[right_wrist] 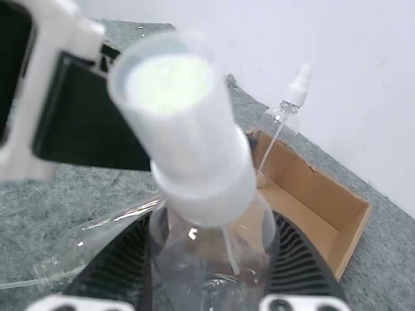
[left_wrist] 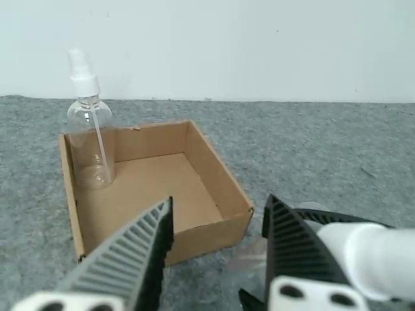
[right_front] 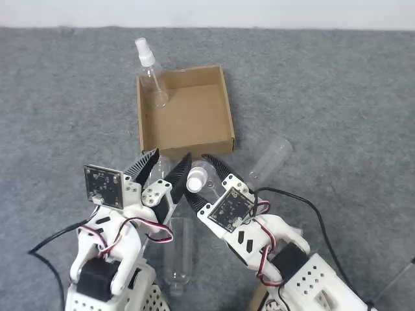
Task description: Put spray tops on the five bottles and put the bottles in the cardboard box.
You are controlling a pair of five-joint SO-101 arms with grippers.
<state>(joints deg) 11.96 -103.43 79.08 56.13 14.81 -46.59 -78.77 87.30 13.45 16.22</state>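
Grey felt covers the desk (right_front: 337, 97), with a plain white wall (left_wrist: 259, 45) behind it; at the centre of things is the clear bottle (right_wrist: 201, 259) that my right hand (right_front: 196, 175) has clamped between its jaws, just in front of the cardboard box (right_front: 188, 145), neck up toward my wrist; a white spray top (right_wrist: 181, 123) sits on its neck, though I cannot tell whether it is fully seated. My left hand (left_wrist: 219, 214) hangs just beside it, jaws spread wide and gripping nothing. By my reckoning the job is under half done; one capped bottle (right_front: 154, 81) stands upright in the box's far left corner, and the one I hold looks like the second, not yet in the box. Three would remain; I can make out an uncapped bottle (right_front: 269, 159) lying on the felt to the right of the box, and another bottle (right_front: 178, 253) lying between my two arms, nearer my bases. Next, I judge, the held bottle needs lifting over the near wall and setting down beside the first without knocking it.
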